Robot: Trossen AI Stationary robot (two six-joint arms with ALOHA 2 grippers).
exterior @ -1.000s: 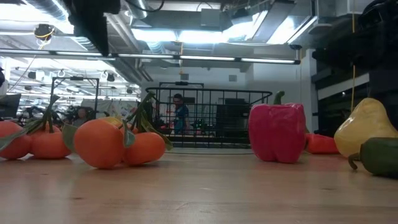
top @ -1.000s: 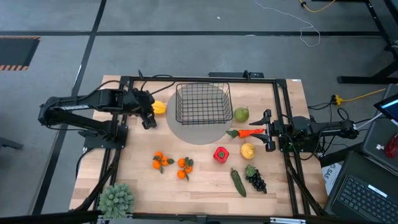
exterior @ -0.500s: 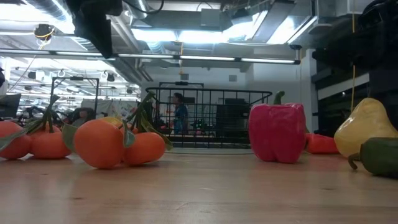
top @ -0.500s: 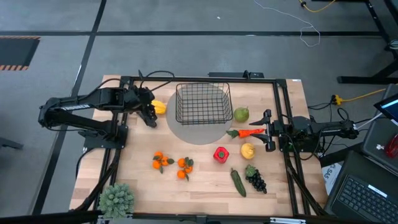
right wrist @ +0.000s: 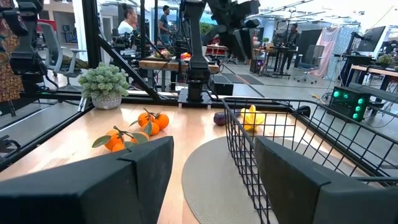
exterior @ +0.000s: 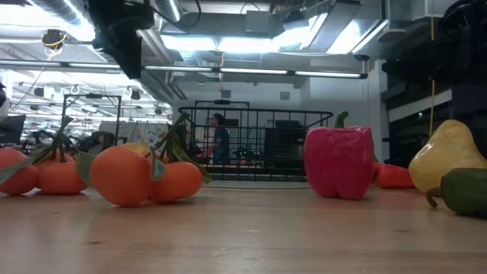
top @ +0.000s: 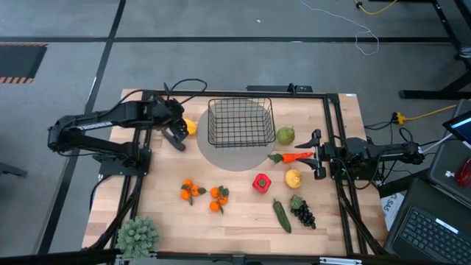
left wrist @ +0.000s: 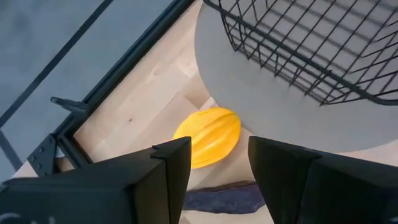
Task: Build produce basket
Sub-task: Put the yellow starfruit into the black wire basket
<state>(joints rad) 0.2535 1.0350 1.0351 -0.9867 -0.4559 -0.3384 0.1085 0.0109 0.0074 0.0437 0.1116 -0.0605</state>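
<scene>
Left gripper: the left gripper (top: 177,137) hangs above the table's far left part, just left of the basket. Its two fingers (left wrist: 166,175) stand apart, and there is nothing between them. In the left wrist view the yellow starfruit (left wrist: 208,136) shows through the gap, lower down on the table.
Right gripper: the right gripper (top: 316,154) waits at the right side of the table, near the carrot and the lemon. Its fingers are spread wide and hold nothing.
Basket: the black wire basket (top: 241,121) stands upright on a round grey mat (top: 237,156) in the far middle of the table (top: 235,213). It has no produce inside.
Starfruit: it lies on the wood at the edge of the grey mat, left of the basket, partly under the left gripper in the high view.
Eggplant: a dark purple eggplant (left wrist: 224,198) lies just beside the starfruit.
Green apple: the green apple (top: 285,135) sits just right of the basket.
Carrot: the carrot (top: 292,157) lies at the right edge of the mat.
Lemon: the lemon (top: 294,177) is near the carrot, toward the front.
Red pepper: the red pepper (top: 260,182) stands in front of the mat.
Oranges: two bunches of oranges (top: 203,193) lie left of the pepper.
Cucumber: the cucumber (top: 282,216) lies at the front right.
Grapes: the dark grapes (top: 302,212) lie right of the cucumber.
Plant: a bushy grey-green plant (top: 137,235) stands at the front left corner.
</scene>
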